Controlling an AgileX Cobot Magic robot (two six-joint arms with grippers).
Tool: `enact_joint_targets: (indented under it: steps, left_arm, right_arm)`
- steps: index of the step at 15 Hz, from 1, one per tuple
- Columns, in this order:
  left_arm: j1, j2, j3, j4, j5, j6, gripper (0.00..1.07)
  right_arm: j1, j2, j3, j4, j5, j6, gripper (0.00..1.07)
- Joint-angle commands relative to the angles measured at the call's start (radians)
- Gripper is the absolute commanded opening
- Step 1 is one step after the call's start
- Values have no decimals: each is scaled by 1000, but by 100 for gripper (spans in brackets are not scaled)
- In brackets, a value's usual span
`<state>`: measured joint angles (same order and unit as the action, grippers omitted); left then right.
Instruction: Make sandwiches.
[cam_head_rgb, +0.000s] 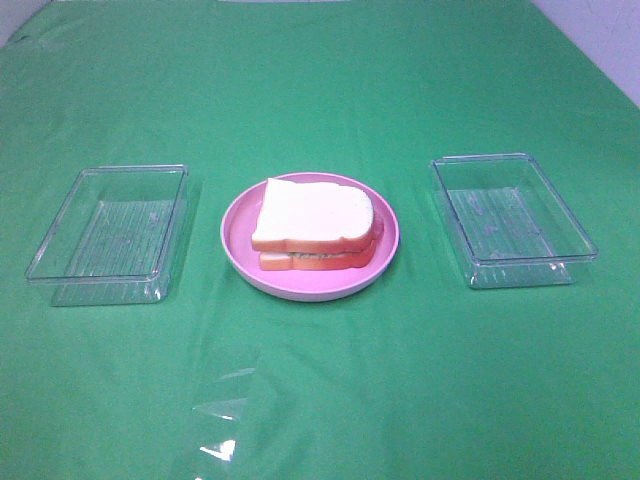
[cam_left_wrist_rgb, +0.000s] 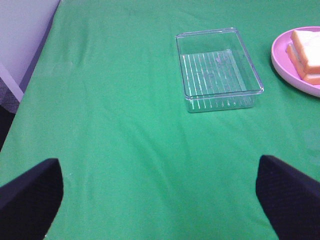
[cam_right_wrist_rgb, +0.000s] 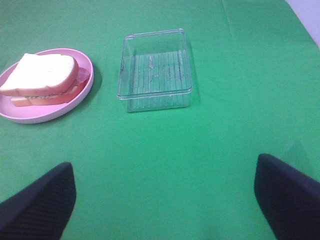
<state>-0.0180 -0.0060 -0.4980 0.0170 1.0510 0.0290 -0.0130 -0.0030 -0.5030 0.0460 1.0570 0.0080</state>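
Note:
A stacked sandwich (cam_head_rgb: 315, 228) of two white bread slices with orange-red crust lies on a round pink plate (cam_head_rgb: 236, 240) at the table's middle. A thin layer of filling shows between the slices. The sandwich also shows in the right wrist view (cam_right_wrist_rgb: 44, 79) and partly in the left wrist view (cam_left_wrist_rgb: 306, 55). My left gripper (cam_left_wrist_rgb: 160, 200) is open and empty above bare cloth, far from the plate. My right gripper (cam_right_wrist_rgb: 165, 200) is open and empty, also back from the plate. Neither gripper shows in the high view.
An empty clear plastic tray (cam_head_rgb: 112, 232) stands left of the plate and another (cam_head_rgb: 512, 220) right of it. They show in the wrist views too (cam_left_wrist_rgb: 217, 70) (cam_right_wrist_rgb: 155, 70). A green cloth (cam_head_rgb: 320, 400) covers the table. A glare patch (cam_head_rgb: 225, 420) lies near the front.

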Motion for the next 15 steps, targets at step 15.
enact_joint_targets:
  steps: [15]
  left_arm:
    - [-2, -15, 3, 2, 0, -5, 97]
  right_arm:
    - [0, -20, 3, -38, -5, -8, 92]
